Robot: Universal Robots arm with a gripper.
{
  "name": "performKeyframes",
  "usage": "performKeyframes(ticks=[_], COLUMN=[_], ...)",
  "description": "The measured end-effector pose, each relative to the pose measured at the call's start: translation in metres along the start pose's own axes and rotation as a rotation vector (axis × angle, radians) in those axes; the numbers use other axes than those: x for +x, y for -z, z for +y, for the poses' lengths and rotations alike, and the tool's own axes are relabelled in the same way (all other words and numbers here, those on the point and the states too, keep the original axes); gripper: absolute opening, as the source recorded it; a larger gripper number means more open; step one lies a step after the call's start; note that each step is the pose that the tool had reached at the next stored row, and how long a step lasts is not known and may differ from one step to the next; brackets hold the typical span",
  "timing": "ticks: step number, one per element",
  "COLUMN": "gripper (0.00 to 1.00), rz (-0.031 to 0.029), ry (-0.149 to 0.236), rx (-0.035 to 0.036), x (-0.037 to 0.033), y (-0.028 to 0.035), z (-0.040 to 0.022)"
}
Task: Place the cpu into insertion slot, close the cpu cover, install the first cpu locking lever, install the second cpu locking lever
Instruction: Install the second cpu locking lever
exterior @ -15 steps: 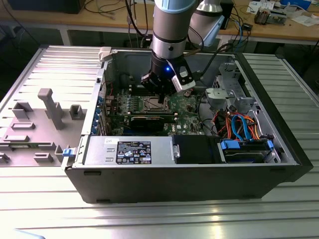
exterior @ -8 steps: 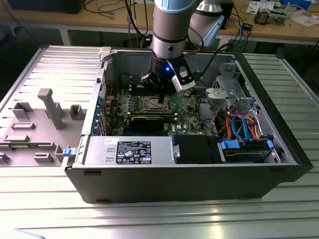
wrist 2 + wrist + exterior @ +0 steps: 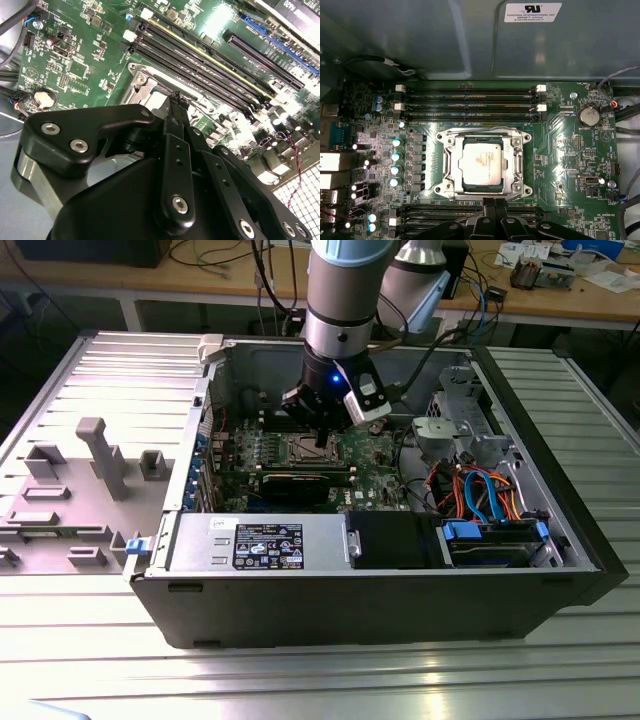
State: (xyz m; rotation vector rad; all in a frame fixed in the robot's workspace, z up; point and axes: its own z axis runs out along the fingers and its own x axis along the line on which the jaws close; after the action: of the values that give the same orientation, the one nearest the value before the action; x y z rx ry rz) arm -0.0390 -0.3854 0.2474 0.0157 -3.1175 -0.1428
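inside the open black desktop computer case (image 3: 400,610) on the ribbed metal workbench (image 3: 300,680), the small flat square cpu with its silver-grey metal top (image 3: 480,162) sits in the square shiny-rimmed insertion slot (image 3: 451,172) near the middle of the green motherboard (image 3: 560,145). the thin silver frame of the cpu cover (image 3: 512,165) lies down flat around the chip, its central window showing the metal top, so the first two steps look done.

the locking levers are harder to judge: thin wire runs along the socket's edges in the first wrist view, but whether either lever is hooked under its catch cannot be made out, so those steps may remain.

the black two-fingered gripper (image 3: 495,205) of the grey robot arm (image 3: 340,300) hangs just at the near edge of the socket in the first wrist view, its fingertips drawn together into a narrow point and holding nothing. in the second wrist view the gripper (image 3: 177,100) reaches the socket's metal corner, beside the long black memory slots (image 3: 210,65).

the chip's top is dull and clean apart from a faint reddish smudge at its centre. it lies level and square in the frame. in the exterior view the socket lies in the case's far left half.
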Motion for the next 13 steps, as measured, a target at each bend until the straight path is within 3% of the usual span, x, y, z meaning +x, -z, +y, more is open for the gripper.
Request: performKeyframes(ticks=[9,13], gripper=[0.11,0.11], rz=[0.0007,0.0012], ry=[0.001,0.005], rx=[0.0001,0.0002], x=[-0.0001,0.0007], y=[0.0001,0.0005], z=[-0.0012,-0.0078])
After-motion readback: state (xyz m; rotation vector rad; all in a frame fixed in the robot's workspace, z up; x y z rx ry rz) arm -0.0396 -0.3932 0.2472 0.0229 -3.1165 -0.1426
